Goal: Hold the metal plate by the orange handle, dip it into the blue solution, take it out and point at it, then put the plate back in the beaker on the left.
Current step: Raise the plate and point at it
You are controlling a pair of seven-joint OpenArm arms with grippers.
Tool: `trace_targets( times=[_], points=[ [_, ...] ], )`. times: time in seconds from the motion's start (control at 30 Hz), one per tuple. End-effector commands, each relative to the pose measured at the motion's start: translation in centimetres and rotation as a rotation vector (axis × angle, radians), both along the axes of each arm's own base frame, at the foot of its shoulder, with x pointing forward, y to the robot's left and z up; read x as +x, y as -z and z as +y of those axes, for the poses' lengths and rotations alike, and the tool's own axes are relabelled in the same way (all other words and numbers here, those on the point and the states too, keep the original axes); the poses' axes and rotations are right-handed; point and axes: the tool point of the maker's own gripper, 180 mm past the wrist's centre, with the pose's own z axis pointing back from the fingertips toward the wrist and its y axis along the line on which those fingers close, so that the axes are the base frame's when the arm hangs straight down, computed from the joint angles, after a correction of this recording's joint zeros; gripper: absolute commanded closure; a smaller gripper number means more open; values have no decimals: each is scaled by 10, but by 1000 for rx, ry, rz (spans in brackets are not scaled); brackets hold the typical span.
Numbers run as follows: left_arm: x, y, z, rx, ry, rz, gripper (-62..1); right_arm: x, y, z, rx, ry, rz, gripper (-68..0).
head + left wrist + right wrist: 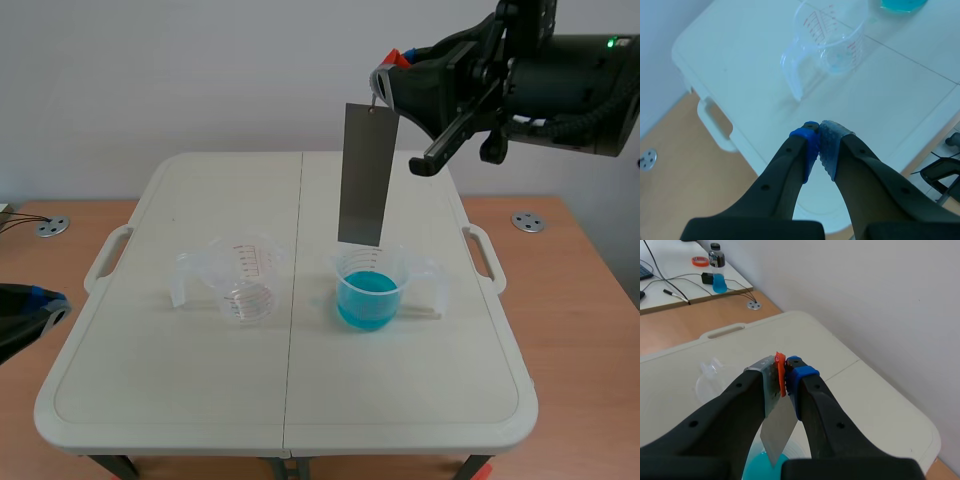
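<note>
A long grey metal plate [365,173] hangs upright from my right gripper [388,72], which is shut on its orange handle [781,371] high above the table. The plate's lower edge sits just above the beaker of blue solution [370,290]. In the right wrist view the plate [777,432] points down between the fingers toward the blue solution [762,467]. An empty clear beaker [243,278] with red markings stands to the left. My left gripper [819,145] is shut on nothing, low off the table's left edge, with the empty beaker [832,37] ahead of it.
Both beakers stand on a white folding table [180,390] with side handles, set on a wooden desk [590,330]. Past the table in the right wrist view, a second desk holds a bottle [716,271] with blue liquid, cables and a tape roll [700,261].
</note>
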Motion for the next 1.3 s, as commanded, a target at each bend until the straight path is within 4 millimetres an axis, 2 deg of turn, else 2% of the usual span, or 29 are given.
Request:
trace_targets(
  times=[0.0, 0.3, 0.57, 0.77, 1.0, 1.27],
  points=[
    [7, -5, -10, -15, 18, -20, -15, -2, -15, 0, 12, -11, -38, -13],
    [39, -4, -59, -15, 132, -28, -15, -4, -32, -5, 58, -7, -49, -13],
    [62, 0, -97, 6, 201, -17, -15, -4, -32, -6, 62, -5, -48, -13],
    [78, -6, -126, -37, 241, -41, -15, -4, -32, -6, 61, -5, -48, -13],
    [87, -8, -158, -85, 288, -45, -15, -4, -32, -6, 62, -5, -48, -13],
    [93, -13, -185, -130, 317, -50, -15, -4, -32, -6, 63, -5, -48, -13]
  ],
)
